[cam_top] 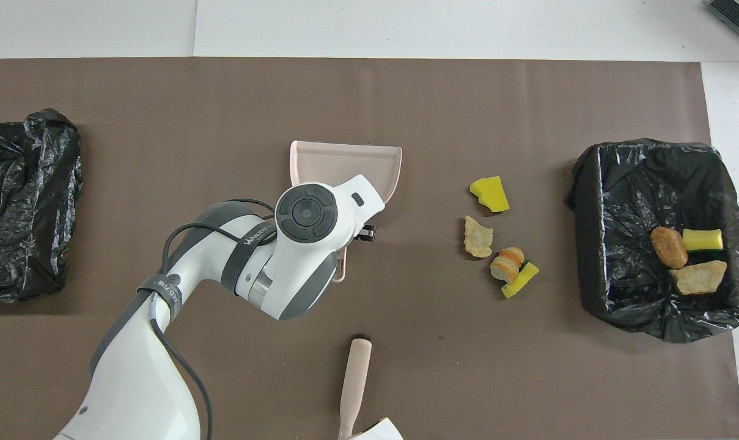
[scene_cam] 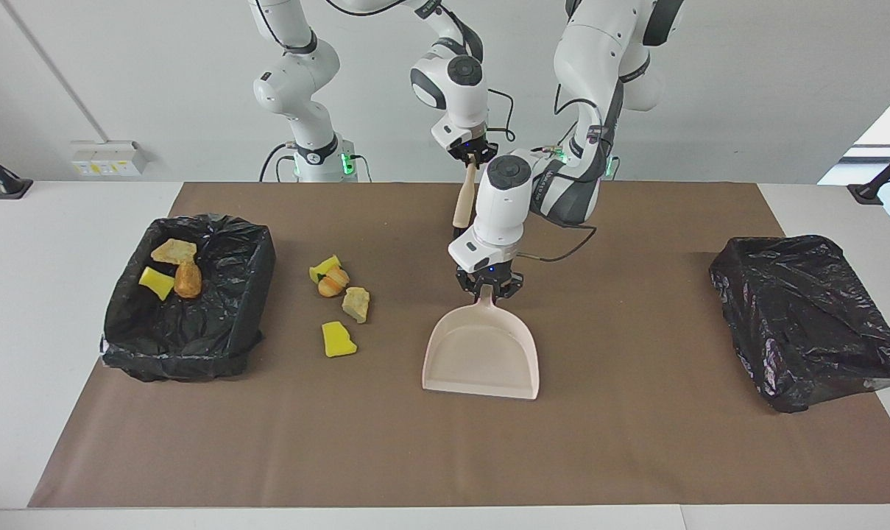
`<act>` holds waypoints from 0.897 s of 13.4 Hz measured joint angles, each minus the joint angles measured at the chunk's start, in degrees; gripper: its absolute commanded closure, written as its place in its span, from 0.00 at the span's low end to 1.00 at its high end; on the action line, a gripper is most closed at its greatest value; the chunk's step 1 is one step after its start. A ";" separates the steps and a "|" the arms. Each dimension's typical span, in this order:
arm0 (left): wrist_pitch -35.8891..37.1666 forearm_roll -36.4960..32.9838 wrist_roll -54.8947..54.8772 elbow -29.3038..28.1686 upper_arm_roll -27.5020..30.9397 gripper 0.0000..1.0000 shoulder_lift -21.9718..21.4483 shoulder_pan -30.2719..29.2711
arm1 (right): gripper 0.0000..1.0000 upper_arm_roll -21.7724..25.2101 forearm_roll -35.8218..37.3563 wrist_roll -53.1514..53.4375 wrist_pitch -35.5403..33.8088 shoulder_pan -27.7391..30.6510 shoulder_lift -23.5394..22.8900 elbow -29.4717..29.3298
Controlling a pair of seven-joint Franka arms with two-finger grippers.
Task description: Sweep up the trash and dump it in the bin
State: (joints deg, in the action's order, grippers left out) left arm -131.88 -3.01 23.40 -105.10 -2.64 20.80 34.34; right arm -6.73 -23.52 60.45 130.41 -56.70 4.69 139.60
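Pale pink plastic dustpan flat on the brown table mat, mouth turned away from the robots, thin handle pointing toward them. Left gripper lowered onto that handle, fingers pinched on it just above the pan. Right gripper near the robots' edge of the mat, pressed together on the top of a pale pink brush handle, dark bristle end low and tilted slightly toward the right arm's end of the table.

Loose trash on the mat between dustpan and open bin: bright yellow sponge chunk, beige crumbly lump, orange-brown bread-like piece touching a second yellow sponge piece.

Black-bag-lined bin at the right arm's end of the table, containing a yellow sponge block, an orange-brown lump and a beige scrap. Second black-bag-covered bin at the left arm's end, well apart from the scraps.
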 measured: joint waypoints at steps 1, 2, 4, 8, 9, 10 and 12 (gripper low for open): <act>0.38 -0.07 0.00 0.01 0.04 1.00 -0.19 -0.02 | 1.00 0.13 0.58 -0.04 -2.41 0.88 0.24 -0.48; 0.96 -0.10 -0.01 0.01 0.07 1.00 -0.45 -0.03 | 1.00 0.23 1.91 -0.21 -5.78 2.53 0.90 -1.22; 2.24 -0.17 -0.24 0.04 0.15 1.00 -1.06 -0.07 | 1.00 0.44 5.39 -2.13 -13.99 7.48 3.75 -3.06; 10.10 -0.47 -13.80 0.10 0.85 1.00 -4.13 -0.42 | 1.00 0.87 11.71 -13.13 -30.04 19.71 10.99 -6.19; 12.49 -0.48 -19.38 0.09 1.03 1.00 -5.02 -0.86 | 1.00 0.96 14.33 -15.90 -32.79 22.60 11.80 -7.10; 14.48 -0.48 -24.27 0.06 1.23 1.00 -5.77 -1.31 | 1.00 1.00 17.33 -18.68 -34.49 25.23 11.99 -7.93; 16.57 -0.48 -31.24 -0.07 1.27 1.00 -6.49 -1.90 | 1.00 1.04 23.90 -25.15 -35.23 29.84 11.45 -8.43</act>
State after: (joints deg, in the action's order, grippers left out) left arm -115.31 -3.49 -7.85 -105.17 -1.38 14.32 32.44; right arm -5.69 0.38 35.30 95.19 -26.86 16.13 131.18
